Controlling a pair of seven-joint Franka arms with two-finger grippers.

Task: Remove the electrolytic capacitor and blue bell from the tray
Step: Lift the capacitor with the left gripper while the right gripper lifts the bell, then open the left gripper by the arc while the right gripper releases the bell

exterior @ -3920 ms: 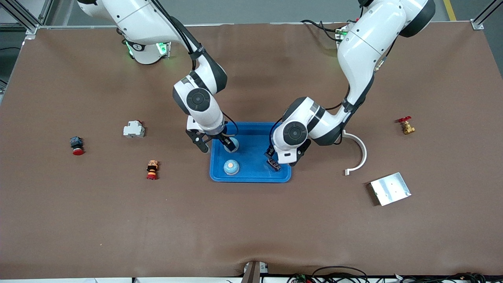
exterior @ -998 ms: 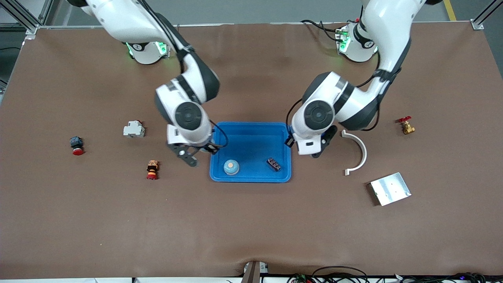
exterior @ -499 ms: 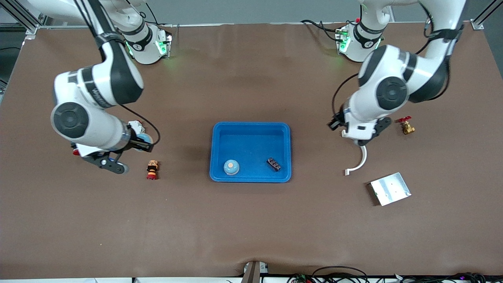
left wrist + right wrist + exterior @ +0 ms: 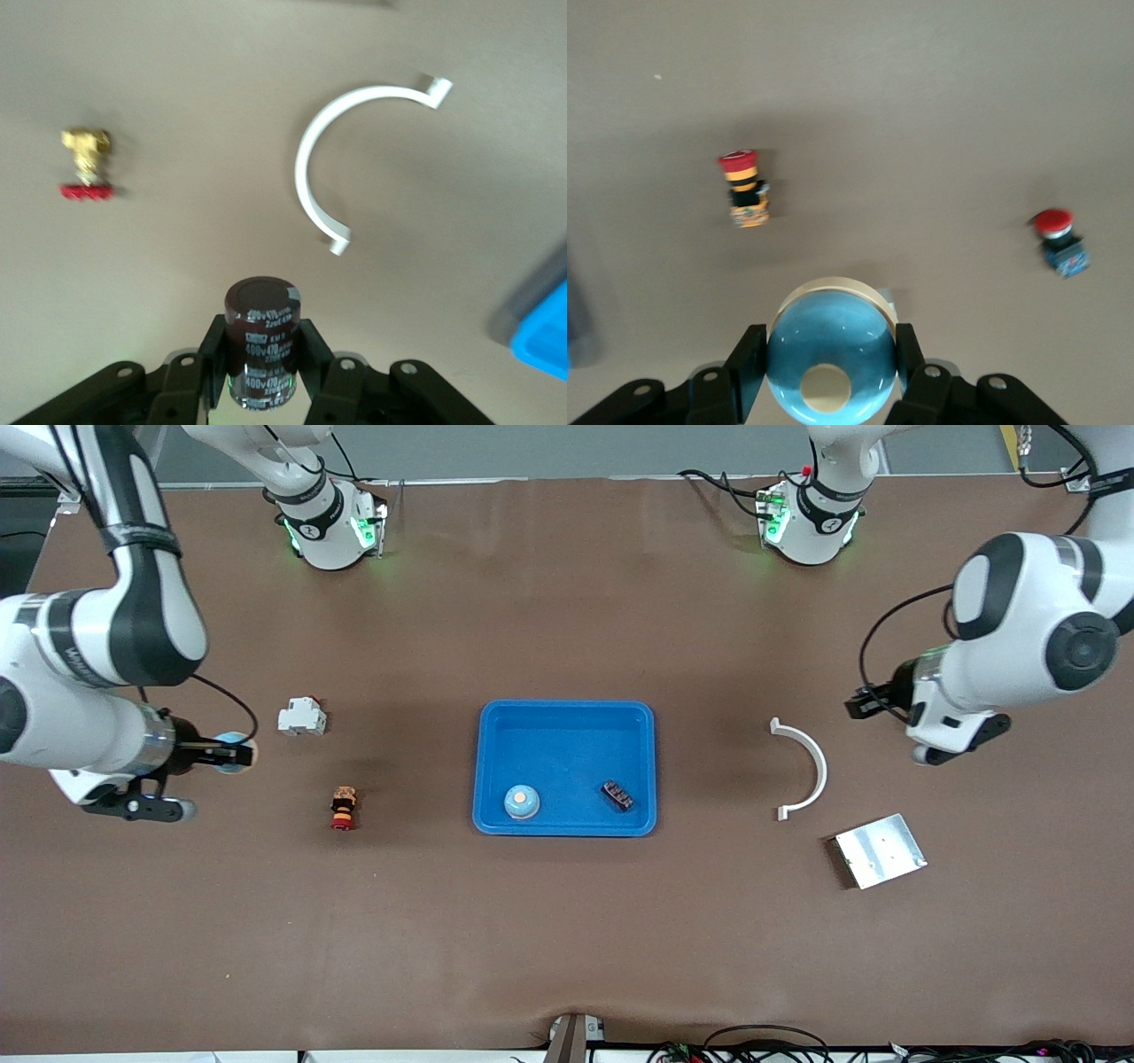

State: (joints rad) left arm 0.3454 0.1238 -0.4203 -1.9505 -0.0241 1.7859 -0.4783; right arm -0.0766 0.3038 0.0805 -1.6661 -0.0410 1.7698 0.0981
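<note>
Nearest the front camera, a metal plate lies toward my left arm's end. In the blue tray, a bell and a black part. My right gripper is clamped on a blue bell over bare table; my left gripper pinches a dark capacitor beside the white curved bracket.
</note>
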